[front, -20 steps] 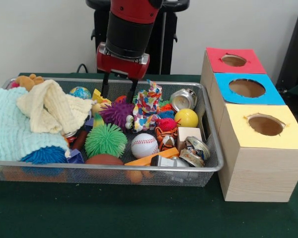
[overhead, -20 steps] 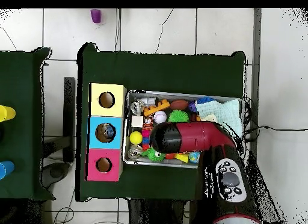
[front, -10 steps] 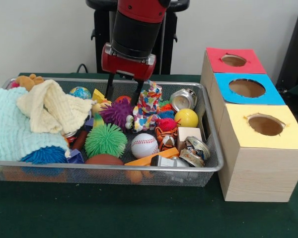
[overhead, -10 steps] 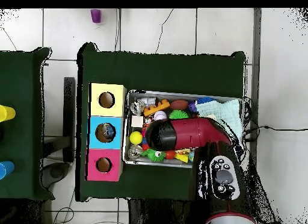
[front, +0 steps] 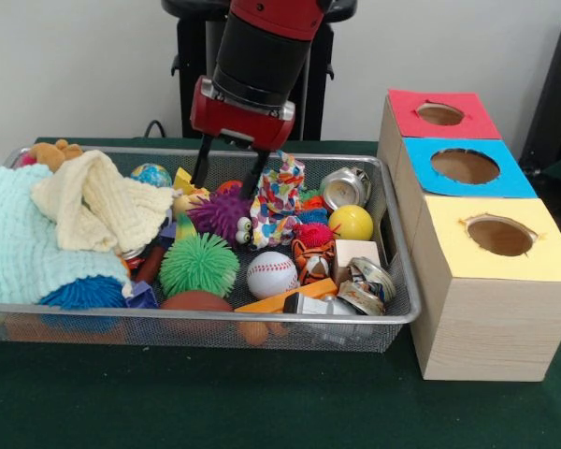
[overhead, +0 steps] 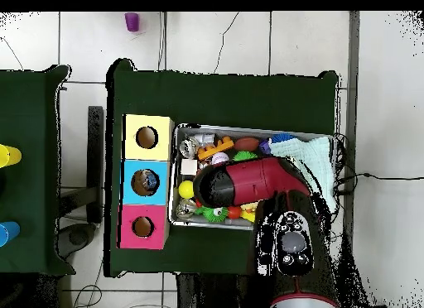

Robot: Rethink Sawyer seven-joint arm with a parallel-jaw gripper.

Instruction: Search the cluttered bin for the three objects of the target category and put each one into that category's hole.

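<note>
Bin, left end: pale green and yellow cloths heaped over whatever lies beneath. Anything of the target category buried there stays hidden; a search that skips the heap could miss one.

Left of centre: green spiky ball, purple spiky ball behind it. Gripper hangs over the far side of the bin, fingers apart, nothing between them, tips just above the purple ball and the red toy beside it. Pieces packed touching. Risk: a descent here pinches two things at once, or a fingertip lands on the soft spikes and slips off.

Centre: baseball, patterned paper wrap, yellow ball, crushed cans near the right wall. The round ones would likely roll if nudged.

Right, on the counter: three boxes, red, blue, yellow, each with one hole. Target category not evident, so wrong-hole drops are possible; holes look snug, and an off-centre release could bounce off the lid.
</note>
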